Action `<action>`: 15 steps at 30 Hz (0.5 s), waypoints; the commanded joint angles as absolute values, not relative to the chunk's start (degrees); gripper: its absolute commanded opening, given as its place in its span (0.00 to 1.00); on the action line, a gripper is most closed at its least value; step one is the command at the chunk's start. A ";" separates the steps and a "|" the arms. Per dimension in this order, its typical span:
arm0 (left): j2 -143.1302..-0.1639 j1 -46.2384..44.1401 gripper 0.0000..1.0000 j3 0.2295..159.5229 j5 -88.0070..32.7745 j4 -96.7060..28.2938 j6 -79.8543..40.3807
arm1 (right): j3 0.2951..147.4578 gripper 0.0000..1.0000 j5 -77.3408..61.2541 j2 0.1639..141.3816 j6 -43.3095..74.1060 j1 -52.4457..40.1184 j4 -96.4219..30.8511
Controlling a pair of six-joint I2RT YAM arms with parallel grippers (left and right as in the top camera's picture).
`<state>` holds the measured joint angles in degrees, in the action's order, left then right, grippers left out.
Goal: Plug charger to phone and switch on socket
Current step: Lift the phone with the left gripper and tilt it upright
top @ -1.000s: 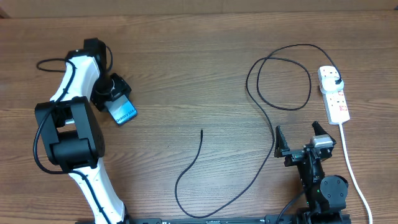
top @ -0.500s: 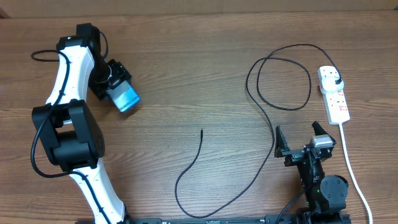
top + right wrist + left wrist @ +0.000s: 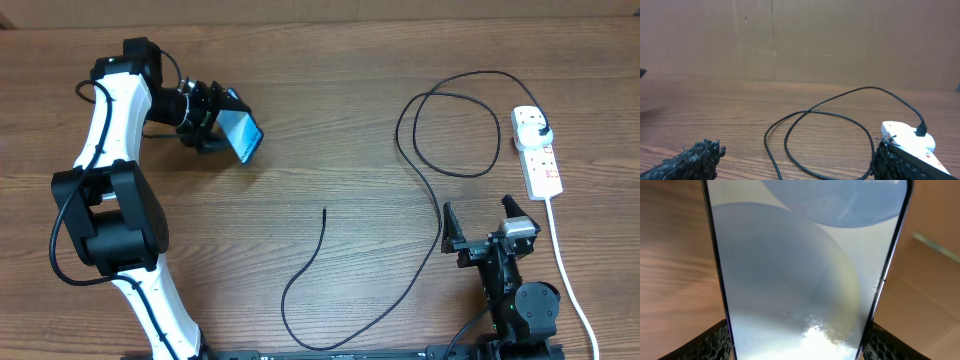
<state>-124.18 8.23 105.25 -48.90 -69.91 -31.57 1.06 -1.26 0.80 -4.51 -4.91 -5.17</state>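
Observation:
My left gripper [image 3: 222, 125] is shut on the phone [image 3: 243, 134], a slim phone with black edges and a lit light-blue screen, held tilted above the far left of the table. In the left wrist view the phone's screen [image 3: 800, 270] fills the frame between my two fingers. The charger, a thin black cable [image 3: 420, 180], loops at the right; its free end [image 3: 324, 210] lies mid-table and its black plug [image 3: 540, 131] sits in the white socket strip [image 3: 538, 152]. My right gripper [image 3: 483, 225] is open and empty near the front right, left of the strip [image 3: 907, 140].
The strip's white cord [image 3: 565, 270] runs toward the front edge at the far right. A brown cardboard wall [image 3: 800, 40] stands behind the table. The cable's loop [image 3: 815, 135] lies just ahead of my right gripper.
My left gripper has swung the phone up and to the right, from by the arm's forearm toward the table's middle, and tilted it. The right arm, cable and strip have not moved.

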 commanded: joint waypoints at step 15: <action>-121.36 7.68 0.04 107.07 -76.12 -84.14 -36.77 | 0.45 1.00 -1.10 0.16 -4.58 -5.15 -4.82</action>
